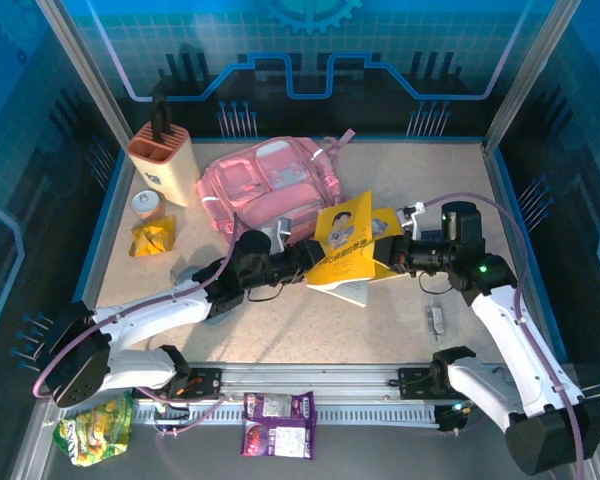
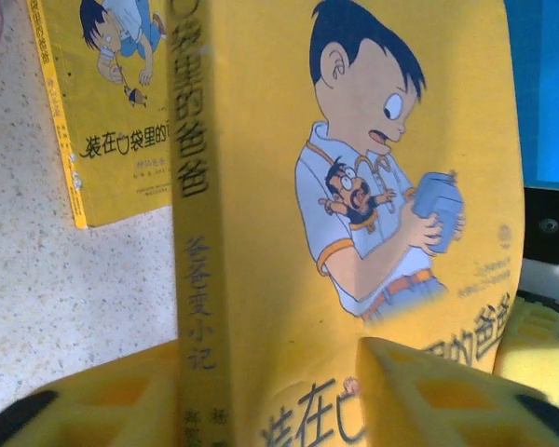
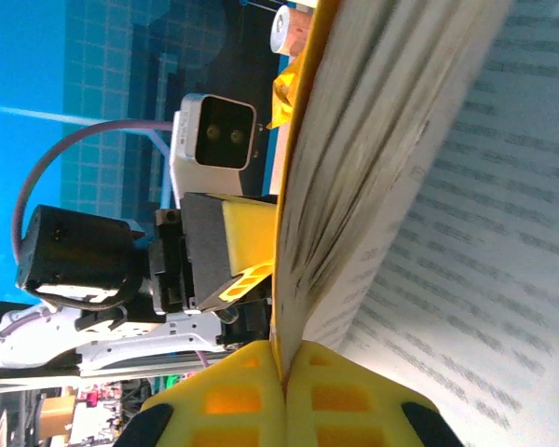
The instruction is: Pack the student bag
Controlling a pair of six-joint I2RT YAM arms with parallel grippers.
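Note:
The student bag (image 1: 270, 185), pink and soft, lies at the back middle of the table. In front of it a yellow book (image 1: 346, 240) with a cartoon boy on its cover (image 2: 354, 186) is held off the table between both arms. My left gripper (image 1: 315, 262) (image 2: 270, 372) has a yellow finger on each side of its spine end, closing on the covers. From the right, my right gripper (image 1: 388, 252) (image 3: 284, 358) is pinched shut on the yellow cover and a few pages (image 3: 447, 186), which fan open. A left finger pad (image 3: 247, 237) shows close to the cover.
A second yellow book (image 2: 84, 112) lies on the table close by. At the back left stand an orange holder (image 1: 160, 160), a small cup (image 1: 147, 203) and a yellow packet (image 1: 152, 238). A purple packet (image 1: 278, 410) and a green one (image 1: 95, 430) lie by the front rail.

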